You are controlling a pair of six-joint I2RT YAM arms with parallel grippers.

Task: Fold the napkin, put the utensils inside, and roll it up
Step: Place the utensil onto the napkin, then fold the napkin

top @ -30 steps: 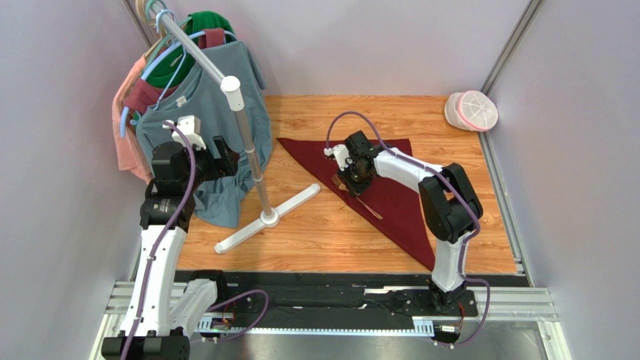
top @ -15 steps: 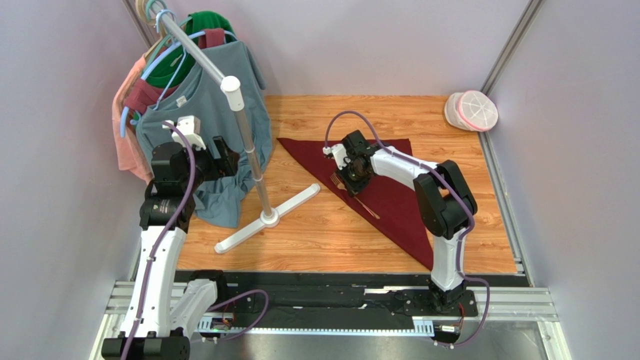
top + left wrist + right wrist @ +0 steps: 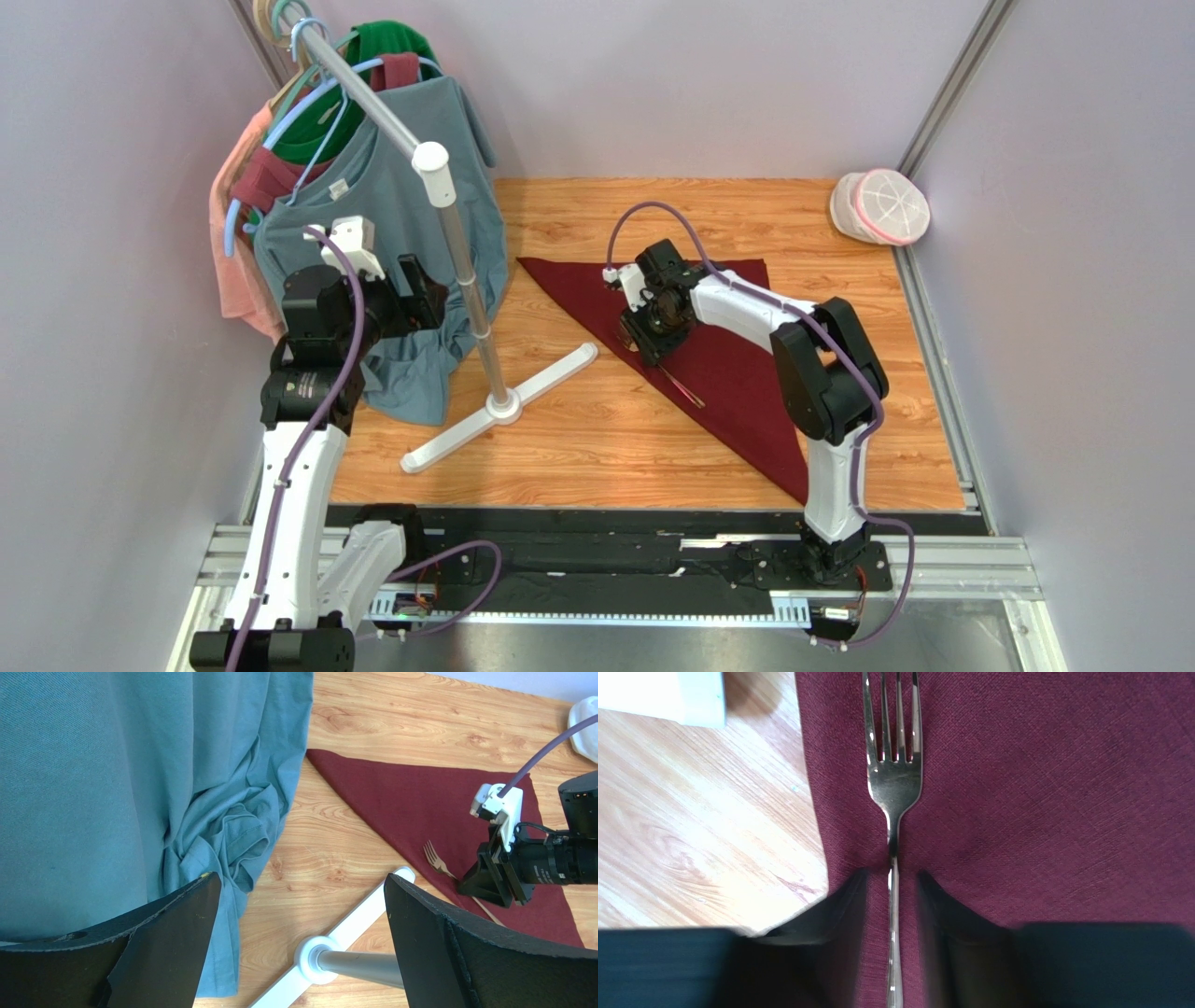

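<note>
On the wooden table [image 3: 603,434] the napkin [image 3: 1053,798] bears the fork [image 3: 894,784], its handle running straight down-frame between the right gripper's [image 3: 892,882] parted, unclamped fingers.

walls [image 3: 701,84]: pale lilac-grey panels seen on three sides, evenly lit | desk [image 3: 603,448]: light wood-grain top, centre of frame | clothes rack [image 3: 474,301]: white pole on T-shaped base, upper left, hung with shirts [image 3: 372,182] | lidded tub [image 3: 881,206]: white-pink, set at upper right | metal rail [image 3: 982,567]: laid along bottom edge
</note>
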